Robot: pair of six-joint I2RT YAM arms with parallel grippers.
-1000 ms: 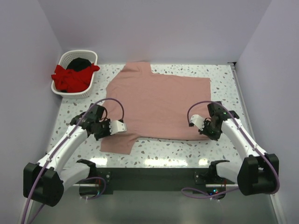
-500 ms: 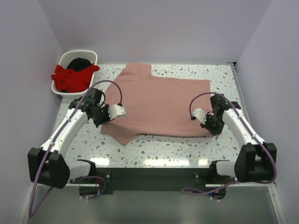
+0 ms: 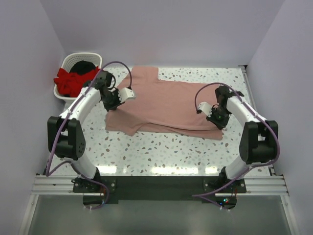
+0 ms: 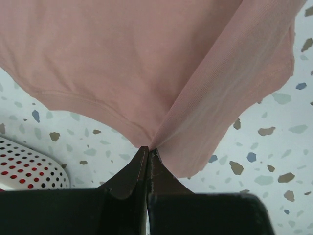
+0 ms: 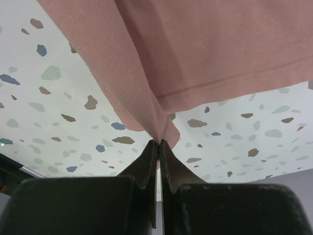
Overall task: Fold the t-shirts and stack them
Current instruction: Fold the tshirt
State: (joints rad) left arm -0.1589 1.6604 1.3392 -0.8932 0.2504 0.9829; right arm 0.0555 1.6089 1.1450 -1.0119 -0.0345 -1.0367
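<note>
Salmon-pink t-shirt spread wide across the middle of the speckled table, one sleeve reaching toward the back wall. Pinched near its left edge by the left gripper, fingers pressed tight together on a tented fold of cloth. Pinched likewise near its right edge by the right gripper, jaws closed on a doubled ridge of fabric lifted clear of the tabletop. Red t-shirt and black t-shirt heaped in the white basket at the far left corner, red cloth spilling over the rim.
</note>
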